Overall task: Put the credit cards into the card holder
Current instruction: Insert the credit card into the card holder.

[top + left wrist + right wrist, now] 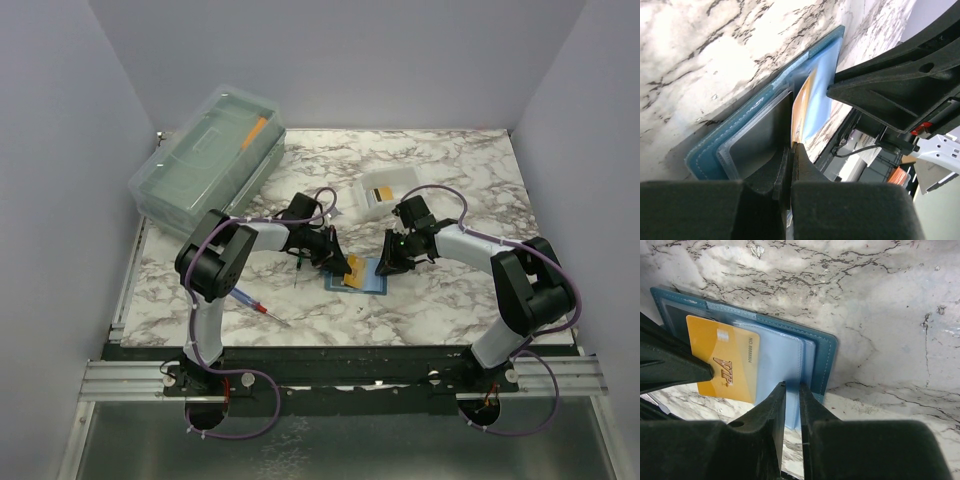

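1. The gold credit card lies partly across the open card holder, one end over its pale blue inner leaf. I cannot tell whether it sits in a slot.
2. The holder rests flat on the marble table, mid-table between the two arms.
3. The left gripper has its fingers pressed together on the card's edge.
4. The right gripper has its fingers almost closed, pinching the near edge of the holder's pale leaf.
5. Just behind, a white tray holds a second credit card.
6. A clear lidded box sits at the far left.
7. A red-and-blue pen lies beside the left arm.
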Controlling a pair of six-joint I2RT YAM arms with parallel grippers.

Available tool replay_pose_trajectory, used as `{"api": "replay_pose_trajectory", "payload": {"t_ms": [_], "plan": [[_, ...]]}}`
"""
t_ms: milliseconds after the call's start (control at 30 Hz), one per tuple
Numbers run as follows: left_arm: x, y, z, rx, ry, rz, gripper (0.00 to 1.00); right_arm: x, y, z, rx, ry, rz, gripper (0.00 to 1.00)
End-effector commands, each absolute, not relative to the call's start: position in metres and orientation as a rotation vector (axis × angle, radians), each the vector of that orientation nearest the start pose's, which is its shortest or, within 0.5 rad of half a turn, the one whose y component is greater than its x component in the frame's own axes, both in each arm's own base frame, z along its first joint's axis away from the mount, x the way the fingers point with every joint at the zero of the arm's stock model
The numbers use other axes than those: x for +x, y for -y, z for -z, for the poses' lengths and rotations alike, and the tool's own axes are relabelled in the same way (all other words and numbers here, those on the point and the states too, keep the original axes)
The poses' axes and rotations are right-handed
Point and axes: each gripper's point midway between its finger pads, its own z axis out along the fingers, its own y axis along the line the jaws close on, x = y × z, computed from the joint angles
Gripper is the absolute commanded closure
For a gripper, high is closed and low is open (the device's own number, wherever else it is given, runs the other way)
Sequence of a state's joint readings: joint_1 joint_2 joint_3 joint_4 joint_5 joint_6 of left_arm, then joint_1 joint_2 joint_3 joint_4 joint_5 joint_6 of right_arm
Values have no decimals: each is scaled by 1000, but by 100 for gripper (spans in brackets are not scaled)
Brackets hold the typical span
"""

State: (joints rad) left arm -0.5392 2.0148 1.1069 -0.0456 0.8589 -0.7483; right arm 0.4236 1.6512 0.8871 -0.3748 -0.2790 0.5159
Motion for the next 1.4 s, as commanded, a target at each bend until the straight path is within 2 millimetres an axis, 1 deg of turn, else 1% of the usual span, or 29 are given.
{"api": "replay_pose_trajectory", "payload": {"t_ms": [0,233,467,600,833,1000,1200,1367], "plan": [[278,339,-35,48,-2732,1393,100,251,-187,11,50,-2902,-563,82],[281,337,-31,-44,-2695,1380,100,249,-186,11,52,-2903,-565,82],[286,341,-34,-57,-2662,1396,100,247,-186,13,53,-2910,-565,82],[287,341,-32,-61,-2661,1393,100,247,-187,12,55,-2907,-574,82],[285,341,-29,-75,-2652,1365,100,246,-188,13,60,-2912,-581,82],[278,341,-23,-107,-2660,1325,100,245,-188,12,84,-2911,-588,82],[283,335,-29,-162,-2599,1256,100,242,-191,13,105,-2913,-617,82],[283,337,-31,-174,-2588,1301,100,242,-189,13,102,-2915,-605,82]]}}
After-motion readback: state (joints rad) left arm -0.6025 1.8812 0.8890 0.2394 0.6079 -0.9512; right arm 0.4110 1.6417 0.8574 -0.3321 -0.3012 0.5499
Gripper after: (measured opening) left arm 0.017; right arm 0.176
